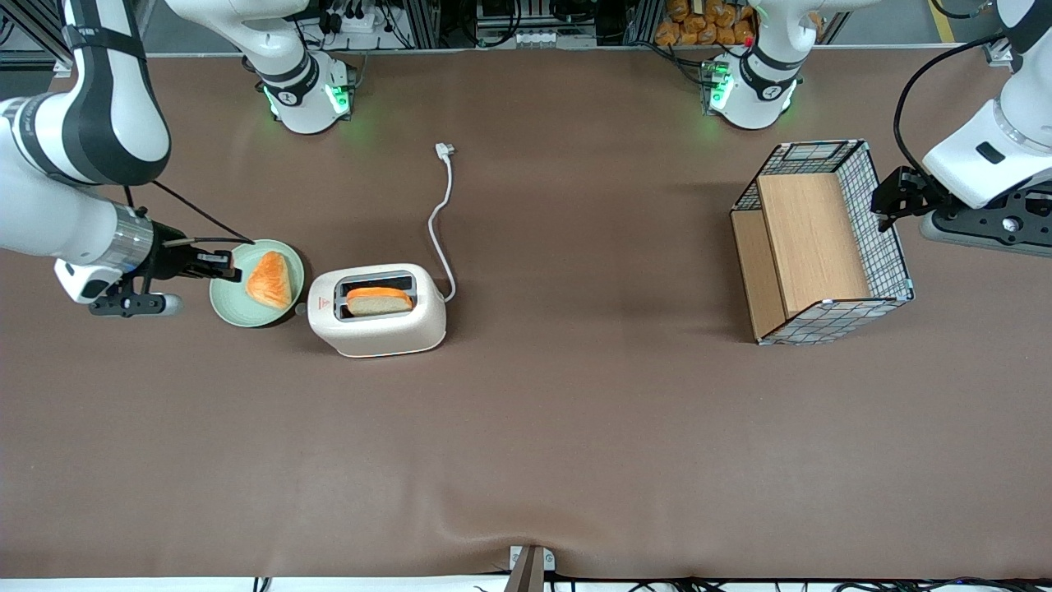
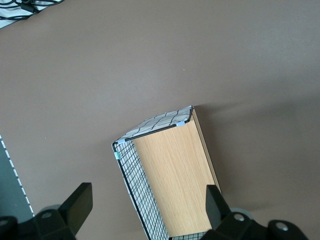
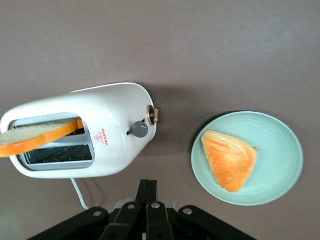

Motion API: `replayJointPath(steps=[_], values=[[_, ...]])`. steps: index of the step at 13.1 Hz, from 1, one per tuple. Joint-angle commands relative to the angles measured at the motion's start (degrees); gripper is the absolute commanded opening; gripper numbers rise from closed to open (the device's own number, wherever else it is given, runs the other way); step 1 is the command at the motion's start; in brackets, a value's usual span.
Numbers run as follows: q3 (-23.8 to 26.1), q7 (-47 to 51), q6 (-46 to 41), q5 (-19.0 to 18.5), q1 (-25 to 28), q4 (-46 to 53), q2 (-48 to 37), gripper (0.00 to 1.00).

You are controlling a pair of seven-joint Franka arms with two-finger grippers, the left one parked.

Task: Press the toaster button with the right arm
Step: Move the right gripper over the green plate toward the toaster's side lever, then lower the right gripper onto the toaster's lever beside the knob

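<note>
The cream-white toaster [image 1: 386, 325] [image 3: 112, 112] stands on the brown table with a slice of bread [image 1: 378, 300] [image 3: 40, 137] upright in one slot. The toaster button [image 1: 301, 309] [image 3: 154, 115] juts from its narrow end, close to the red triangle mark [image 3: 101, 136] and a grey knob [image 3: 140, 130]. The right arm's gripper [image 1: 233, 267] [image 3: 147, 185] is shut on nothing. It hovers over the rim of a green plate [image 1: 226, 302], toward the working arm's end from the toaster and well apart from the button.
The green plate [image 3: 285, 145] holds a toasted triangular piece of bread [image 1: 269, 279] [image 3: 230, 159] beside the toaster. The toaster's white cord [image 1: 444, 214] runs away from the front camera to its plug [image 1: 445, 150]. A wire basket with wooden boards [image 1: 822, 238] [image 2: 170, 170] stands toward the parked arm's end.
</note>
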Motion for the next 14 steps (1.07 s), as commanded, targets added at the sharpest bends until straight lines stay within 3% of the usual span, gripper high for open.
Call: replayJointPath(steps=[1, 3, 6, 12, 14], values=[[-0.2, -1.8, 6.7, 2.3, 0.8, -4.3, -1.0, 0.0], [-0.2, -2.2, 10.1, 3.3, 1.3, -6.2, -0.5, 0.0], [-0.2, -4.6, 10.2, 14.0, 0.8, -6.3, 2.1, 0.0], [-0.2, -13.9, 11.1, 18.9, -0.9, -6.2, 5.9, 0.0], [-0.3, -21.7, 11.3, 24.1, -2.4, -6.3, 7.8, 0.0]])
